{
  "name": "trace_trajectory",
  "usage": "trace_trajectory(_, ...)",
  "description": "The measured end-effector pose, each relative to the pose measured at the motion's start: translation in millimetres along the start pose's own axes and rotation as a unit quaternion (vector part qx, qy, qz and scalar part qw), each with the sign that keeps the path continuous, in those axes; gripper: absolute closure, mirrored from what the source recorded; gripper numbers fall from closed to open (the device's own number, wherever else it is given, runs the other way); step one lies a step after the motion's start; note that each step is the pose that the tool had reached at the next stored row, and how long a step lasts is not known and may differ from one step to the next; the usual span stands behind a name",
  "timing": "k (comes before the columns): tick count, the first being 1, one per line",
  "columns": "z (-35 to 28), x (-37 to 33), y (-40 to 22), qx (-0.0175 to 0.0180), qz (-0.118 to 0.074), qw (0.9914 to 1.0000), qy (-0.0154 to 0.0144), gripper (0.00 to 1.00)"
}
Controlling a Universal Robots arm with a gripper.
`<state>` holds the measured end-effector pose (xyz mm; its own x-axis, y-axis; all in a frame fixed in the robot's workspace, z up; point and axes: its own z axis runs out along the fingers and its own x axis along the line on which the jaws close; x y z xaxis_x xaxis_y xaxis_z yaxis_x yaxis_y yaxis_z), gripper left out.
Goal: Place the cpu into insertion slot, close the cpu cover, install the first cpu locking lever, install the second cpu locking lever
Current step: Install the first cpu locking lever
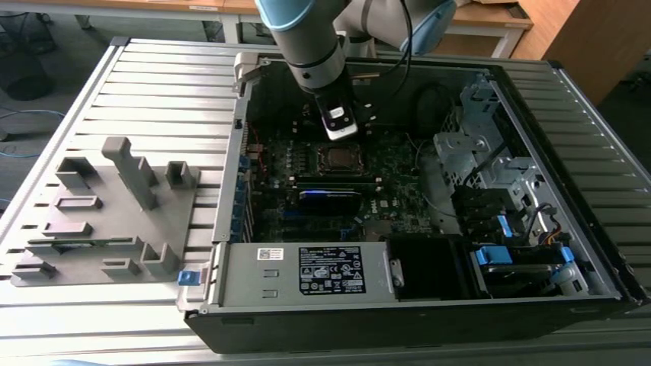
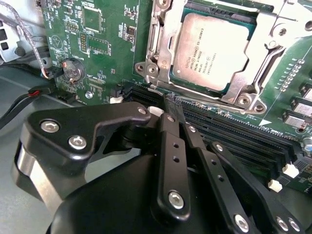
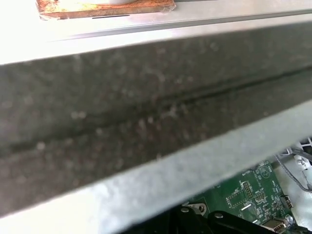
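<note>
The cpu [image 2: 214,48] is a silver-grey square chip lying flat in the insertion slot [image 2: 220,8] on the green motherboard. The cpu cover [image 2: 161,46], a silvery frame, lies down over the chip's edges. A thin metal locking lever [image 2: 214,102] runs along the socket edge nearest my fingers. My gripper [image 2: 173,105] is shut with nothing between its black fingers, and its tip is at that lever's end by the socket corner. In the exterior view the gripper [image 1: 341,130] hangs inside the open computer case just above the socket [image 1: 339,158].
Long black memory slots [image 2: 234,141] run beside the socket under my fingers. A coin battery [image 2: 72,69] and cables [image 2: 29,92] lie close by. The case wall [image 3: 146,112] passes close to the wrist. A power supply [image 1: 305,271], a drive cage [image 1: 489,152] and a grey fixture [image 1: 102,213] surround the work area.
</note>
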<state>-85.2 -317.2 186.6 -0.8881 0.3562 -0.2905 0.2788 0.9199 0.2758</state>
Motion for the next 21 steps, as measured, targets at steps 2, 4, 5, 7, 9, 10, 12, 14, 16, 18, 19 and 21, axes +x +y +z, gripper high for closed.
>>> trace_trajectory(2, -0.9, -0.3, 0.3, 0.0001, 0.001, 1.0, -0.0001, 0.89)
trace_trajectory(4, -2.1, -0.6, 0.7, 0.0003, 0.001, 1.0, -0.0003, 0.89)
trace_trajectory(5, -2.7, -0.8, 0.8, 0.0003, 0.001, 1.0, -0.0003, 0.89)
trace_trajectory(7, -3.8, -1.2, 1.1, 0.0004, 0.002, 1.0, -0.0004, 0.89)
trace_trajectory(9, -3.8, -1.2, 1.2, -0.0004, 0.003, 1.0, -0.0004, 0.89)
trace_trajectory(10, -4.0, -1.2, 1.2, -0.0012, 0.004, 0.99999, -0.0001, 0.89)
trace_trajectory(12, -3.9, -1.2, 1.2, -0.0039, 0.006, 0.99997, 0.0005, 0.89)
trace_trajectory(14, -3.9, -1.2, 1.2, -0.0046, 0.006, 0.99997, 0.0006, 0.89)
trace_trajectory(16, -3.9, -1.0, 1.1, -0.0047, 0.007, 0.99997, 0.0006, 0.89)
trace_trajectory(18, -4.0, -0.6, 1.0, -0.0047, 0.007, 0.99997, 0.0006, 0.89)
trace_trajectory(19, -3.9, -0.3, 0.9, -0.0047, 0.007, 0.99997, 0.0005, 0.89)
trace_trajectory(21, -3.9, 0.2, 0.6, -0.0047, 0.007, 0.99997, 0.0004, 0.89)
